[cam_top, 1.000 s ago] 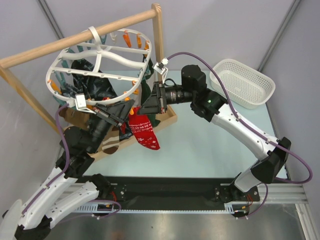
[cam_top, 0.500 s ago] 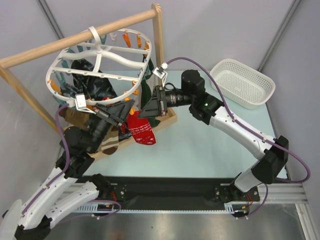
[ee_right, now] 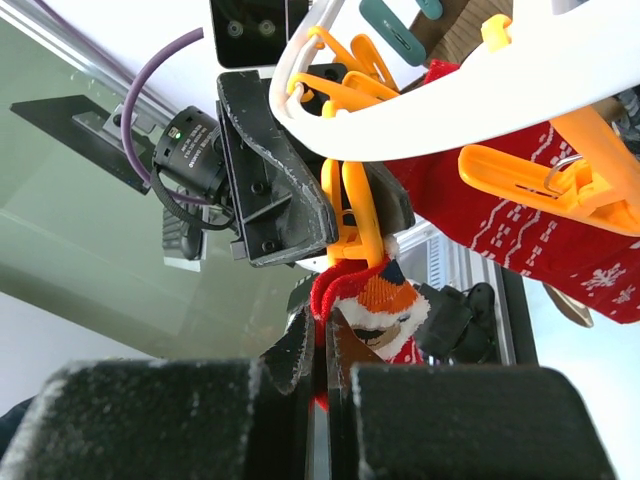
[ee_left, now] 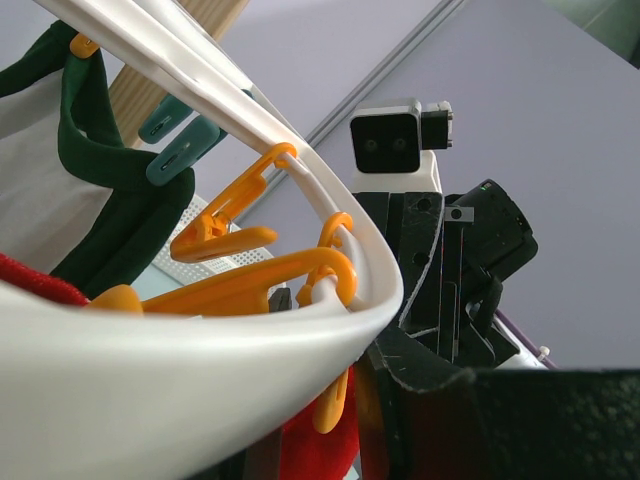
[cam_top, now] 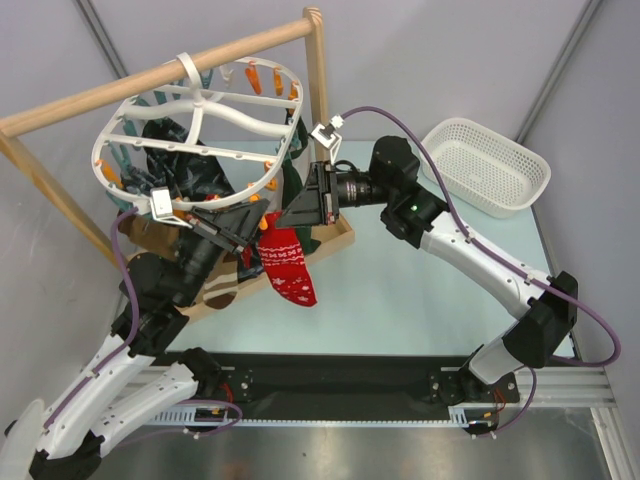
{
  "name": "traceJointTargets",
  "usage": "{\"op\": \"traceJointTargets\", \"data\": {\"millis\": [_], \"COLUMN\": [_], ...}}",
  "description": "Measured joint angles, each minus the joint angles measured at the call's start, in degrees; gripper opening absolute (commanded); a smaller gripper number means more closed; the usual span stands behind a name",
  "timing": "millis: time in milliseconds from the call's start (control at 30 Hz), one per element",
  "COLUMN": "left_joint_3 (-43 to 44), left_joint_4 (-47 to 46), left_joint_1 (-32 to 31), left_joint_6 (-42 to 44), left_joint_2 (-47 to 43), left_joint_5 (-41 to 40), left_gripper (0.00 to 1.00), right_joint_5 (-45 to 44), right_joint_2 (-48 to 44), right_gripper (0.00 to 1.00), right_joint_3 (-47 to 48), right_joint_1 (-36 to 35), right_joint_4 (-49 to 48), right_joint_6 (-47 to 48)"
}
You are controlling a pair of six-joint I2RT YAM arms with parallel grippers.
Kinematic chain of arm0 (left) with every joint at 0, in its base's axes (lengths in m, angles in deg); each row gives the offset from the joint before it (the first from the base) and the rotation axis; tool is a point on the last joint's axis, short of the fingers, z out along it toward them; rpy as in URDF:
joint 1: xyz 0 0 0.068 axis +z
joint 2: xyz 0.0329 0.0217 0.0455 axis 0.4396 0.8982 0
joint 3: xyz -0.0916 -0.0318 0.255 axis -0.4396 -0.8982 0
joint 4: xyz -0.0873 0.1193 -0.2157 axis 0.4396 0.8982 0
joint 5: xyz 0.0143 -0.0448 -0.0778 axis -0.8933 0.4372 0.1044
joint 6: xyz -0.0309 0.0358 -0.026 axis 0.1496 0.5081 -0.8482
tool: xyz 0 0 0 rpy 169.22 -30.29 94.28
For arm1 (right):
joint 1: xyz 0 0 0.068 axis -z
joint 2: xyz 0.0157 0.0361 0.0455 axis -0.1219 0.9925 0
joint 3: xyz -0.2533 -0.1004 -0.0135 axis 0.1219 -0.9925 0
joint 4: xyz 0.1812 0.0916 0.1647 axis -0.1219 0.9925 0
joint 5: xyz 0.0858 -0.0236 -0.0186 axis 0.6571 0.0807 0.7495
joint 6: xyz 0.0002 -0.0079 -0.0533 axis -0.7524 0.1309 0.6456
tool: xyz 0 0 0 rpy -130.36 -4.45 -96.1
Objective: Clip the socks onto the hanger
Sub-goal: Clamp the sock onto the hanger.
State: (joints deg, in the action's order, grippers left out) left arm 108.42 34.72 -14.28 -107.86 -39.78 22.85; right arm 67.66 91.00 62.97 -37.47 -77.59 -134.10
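Left arm rises from the near-left bench (cam_top: 400, 290) edge, elbow bent. Left claw (cam_top: 240, 232) sits under the hanger (cam_top: 200, 98) rim, closed around an orange clip (ee_right: 352, 205). Right arm is elbowed out to the right, forearm reaching leftward. Right claw (ee_right: 322, 345) is pinched almost closed on the red sock (cam_top: 291, 268) cuff, just below that clip. Sock body dangles above the bench. Hanger hooks on a wooden rack (cam_top: 150, 76). Basket (cam_top: 487, 165) sits far right.
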Motion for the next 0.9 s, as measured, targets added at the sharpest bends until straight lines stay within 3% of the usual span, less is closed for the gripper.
{"op": "traceJointTargets", "data": {"millis": [367,433,467,600,900], "left_joint_3": [0.6,0.9,1.0,1.1,1.0], "left_joint_4": [1.2,1.9,2.1,3.7,9.2], "left_joint_1": [0.0,0.0,0.0,0.0,-0.1], "left_joint_6": [0.0,0.0,0.0,-0.7,-1.2], "left_joint_2": [0.0,0.0,-0.1,-0.7,-1.5], "left_joint_5": [-0.1,-0.2,-0.2,0.1,-0.4], "left_gripper": [0.01,0.13,0.27,0.53,0.8], "right_joint_5": [0.1,0.1,0.1,0.3,1.2], "right_joint_2": [0.0,0.0,0.0,0.6,2.5], "right_gripper": [0.0,0.0,0.0,0.0,0.0], "right_joint_3": [0.0,0.0,0.0,0.3,0.4], "right_joint_1": [-0.5,-0.5,-0.5,-0.6,-0.8], "right_joint_4": [-0.2,-0.3,-0.5,-1.1,-2.4], "right_joint_6": [-0.1,-0.2,-0.2,-0.6,-1.5]}}
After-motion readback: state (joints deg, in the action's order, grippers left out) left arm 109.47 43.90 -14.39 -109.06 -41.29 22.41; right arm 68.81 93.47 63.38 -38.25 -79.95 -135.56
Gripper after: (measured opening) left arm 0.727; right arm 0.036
